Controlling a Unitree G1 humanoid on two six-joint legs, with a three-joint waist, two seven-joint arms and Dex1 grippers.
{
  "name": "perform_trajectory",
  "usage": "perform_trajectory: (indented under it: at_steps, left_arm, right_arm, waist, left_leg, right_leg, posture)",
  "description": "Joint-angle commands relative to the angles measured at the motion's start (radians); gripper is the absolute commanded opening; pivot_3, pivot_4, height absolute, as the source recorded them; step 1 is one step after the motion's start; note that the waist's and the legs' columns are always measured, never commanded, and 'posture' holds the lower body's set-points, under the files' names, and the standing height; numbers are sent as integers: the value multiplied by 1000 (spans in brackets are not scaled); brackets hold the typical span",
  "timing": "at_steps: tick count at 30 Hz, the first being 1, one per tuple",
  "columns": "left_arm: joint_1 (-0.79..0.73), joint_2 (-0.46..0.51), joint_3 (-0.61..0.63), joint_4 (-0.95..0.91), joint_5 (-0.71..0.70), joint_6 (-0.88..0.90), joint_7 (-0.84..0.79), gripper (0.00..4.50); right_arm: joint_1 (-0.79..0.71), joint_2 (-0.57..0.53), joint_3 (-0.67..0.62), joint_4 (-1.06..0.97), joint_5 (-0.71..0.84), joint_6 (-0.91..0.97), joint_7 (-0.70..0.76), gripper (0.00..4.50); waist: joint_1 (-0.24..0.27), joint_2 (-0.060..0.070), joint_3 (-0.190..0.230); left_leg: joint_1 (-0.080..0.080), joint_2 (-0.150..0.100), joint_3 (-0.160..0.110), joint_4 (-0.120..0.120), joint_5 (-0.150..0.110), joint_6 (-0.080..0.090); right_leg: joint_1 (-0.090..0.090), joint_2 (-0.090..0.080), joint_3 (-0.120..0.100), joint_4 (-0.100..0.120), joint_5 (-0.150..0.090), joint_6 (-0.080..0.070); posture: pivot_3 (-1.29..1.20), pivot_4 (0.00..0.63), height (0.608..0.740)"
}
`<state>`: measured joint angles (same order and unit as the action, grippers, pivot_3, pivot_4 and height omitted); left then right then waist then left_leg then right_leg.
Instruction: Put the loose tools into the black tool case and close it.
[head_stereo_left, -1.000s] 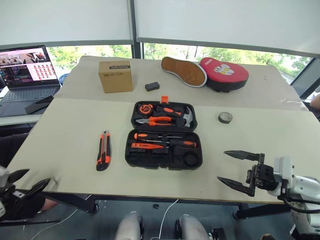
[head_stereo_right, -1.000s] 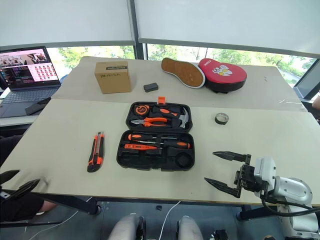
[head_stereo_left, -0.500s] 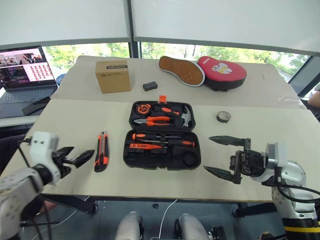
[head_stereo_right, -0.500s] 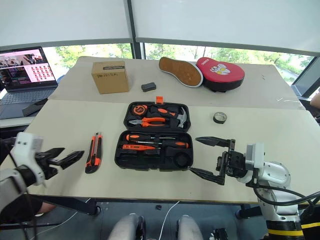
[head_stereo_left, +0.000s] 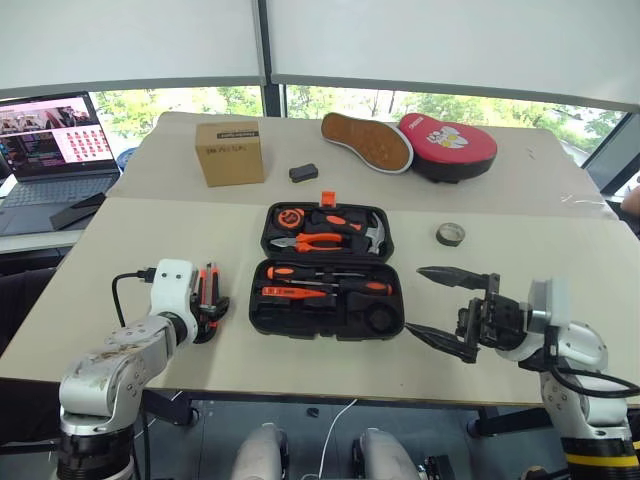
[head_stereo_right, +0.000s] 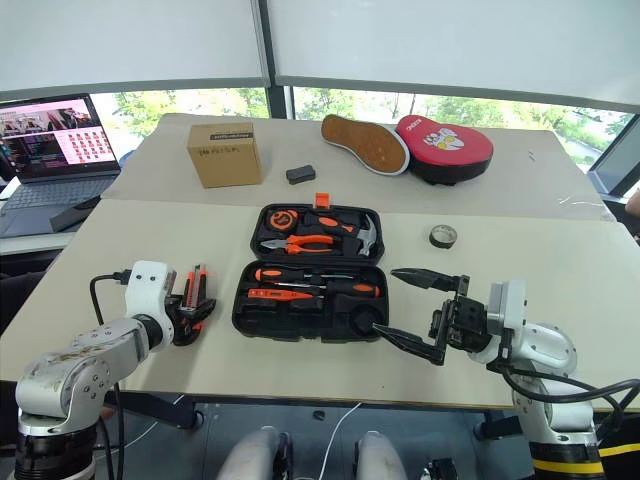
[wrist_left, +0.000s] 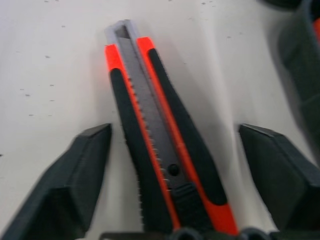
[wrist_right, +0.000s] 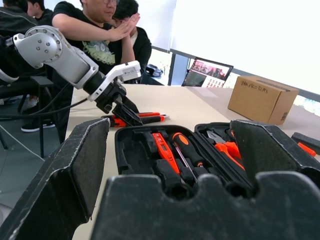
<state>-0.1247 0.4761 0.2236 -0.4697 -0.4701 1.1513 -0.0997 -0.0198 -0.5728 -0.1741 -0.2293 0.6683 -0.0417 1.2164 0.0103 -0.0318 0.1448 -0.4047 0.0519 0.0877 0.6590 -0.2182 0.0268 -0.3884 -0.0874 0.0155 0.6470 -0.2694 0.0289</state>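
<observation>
Both arms wear silver-grey, scuffed metallic shells ending in white wrist housings beside the black tool case (head_stereo_left: 327, 270). A black cable loops from the left wrist housing. The left gripper (head_stereo_left: 208, 308) and right gripper (head_stereo_left: 440, 305) each carry two black, tapering, wedge-shaped fingers (wrist_left: 75, 182) with a matte, grainy surface. Black cables trail under the right forearm, above a yellow-and-black striped band.
</observation>
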Motion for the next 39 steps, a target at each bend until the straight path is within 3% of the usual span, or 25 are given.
perform_trajectory:
  at_steps: [1, 3, 7, 9, 11, 13, 16, 21, 25, 33, 39]
  left_arm:
    - [27, 0, -12, 51, 19, -21, -32, 2197]
    - [33, 36, 20, 63, 21, -61, -70, 1681]
    - [45, 176, 108, 130, 9, -312, -317, 1681]
    - [45, 278, 118, 199, 3, -513, -554, 1681]
    - [32, 354, 97, 251, -19, -683, -802, 1681]
    - [-33, 425, 20, 264, -70, -720, -1020, 1681]
    - [-179, 455, -150, 250, -69, -727, -1207, 1681]
    - [-373, 398, -416, 305, 137, -801, -1250, 1681]
    - [-452, 314, -524, 358, 230, -792, -1215, 1681]
    - [-510, 245, -626, 454, 356, -862, -1224, 1681]
    - [-523, 208, -639, 490, 376, -880, -1233, 1681]
  right_arm:
    - [17, -10, -38, -46, 5, -15, -15, 4500]
    - [23, -13, -41, -52, 6, -12, -18, 4500]
    - [37, -27, -57, -63, 8, -12, -20, 4500]
    - [50, -41, -78, -68, 16, -10, -18, 4500]
    - [69, -60, -98, -67, 16, -11, -6, 4500]
    - [104, -88, -122, -63, 12, -18, 19, 4500]
    - [150, -117, -148, -54, 2, -27, 48, 4500]
    - [179, -110, -160, -74, 2, -28, 31, 4500]
    - [206, -100, -160, -109, 2, -25, 10, 4500]
    - [260, -93, -177, -163, 8, -24, -26, 4500]
    - [282, -88, -179, -181, 7, -29, -40, 4500]
  waist:
    - [1, 2, -1]
    - [1, 2, -1]
    - [-3, 1, -1]
    - [-4, 0, 0]
    - [-2, 0, 1]
    - [6, 0, 1]
    - [18, 1, 1]
    - [5, 0, 1]
    - [-3, 0, 2]
    - [2, 0, 2]
    - [2, 0, 2]
  left_leg:
    - [0, 0, 0, 0, 0, 0]
    - [0, -1, 0, 0, 0, 0]
    - [-1, 0, 0, 0, 0, 0]
    - [-2, 0, 0, -1, 0, 0]
    - [-4, 0, 0, -1, 0, -1]
    - [-8, -1, 1, -2, -4, -6]
    - [-11, -3, 2, -1, -4, -5]
    - [-10, -4, 4, 1, -1, 7]
    - [-11, -3, 3, 1, 0, 7]
    - [-11, 0, 1, 1, 0, 6]
    - [-11, -1, 0, 2, 0, 6]
  right_leg:
    - [0, -1, 0, 0, 0, 0]
    - [0, -2, 0, 0, 0, 0]
    - [-1, -2, -1, 0, 0, 0]
    - [-3, -1, -1, 0, -1, -2]
    - [-6, -2, -2, 0, -3, -5]
    - [-8, -6, -2, -1, -5, -9]
    - [-8, -9, -5, -5, -5, -9]
    - [-3, -4, -3, -10, 1, 2]
    - [-3, 3, -1, -9, 1, 5]
    - [-4, 8, 0, -7, 1, 5]
    - [-4, 8, 0, -7, 1, 6]
  posture:
    - [0, 150, 740]
    - [0, 150, 740]
    - [0, 150, 740]
    - [0, 150, 740]
    - [0, 150, 740]
    - [0, 150, 740]
    - [0, 150, 740]
    - [0, 150, 740]
    - [0, 150, 740]
    - [0, 150, 740]
    - [0, 150, 740]
